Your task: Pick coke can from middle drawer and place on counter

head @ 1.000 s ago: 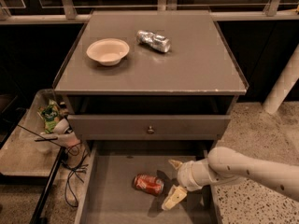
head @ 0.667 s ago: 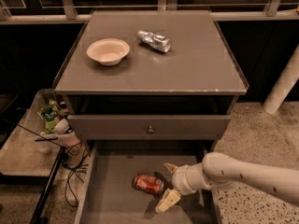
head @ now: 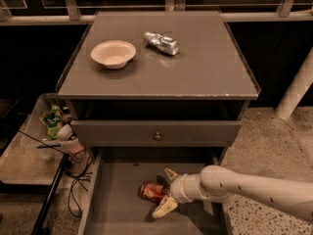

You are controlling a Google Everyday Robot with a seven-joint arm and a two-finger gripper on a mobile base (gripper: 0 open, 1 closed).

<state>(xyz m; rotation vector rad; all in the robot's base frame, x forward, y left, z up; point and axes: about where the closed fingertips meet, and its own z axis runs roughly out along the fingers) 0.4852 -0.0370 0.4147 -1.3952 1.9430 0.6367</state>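
The coke can [head: 151, 191], red-orange with metal ends, lies on its side on the floor of the open middle drawer [head: 115, 199]. My gripper [head: 167, 191] reaches in from the right on a white arm. Its fingers are open, one above the can's right end [head: 170, 175] and one below it, so the can's right end sits between them. The counter [head: 205, 67] is the flat grey cabinet top above.
A pale bowl [head: 113, 53] and a crinkled silver can [head: 161, 42] sit on the counter. A narrow drawer front with a round knob [head: 157, 136] is closed above the open drawer. A cluttered low shelf [head: 49, 131] with cables stands at the left.
My gripper has moved left along the drawer floor toward the can, and its open fingers now straddle the can's right end. The can has not moved.
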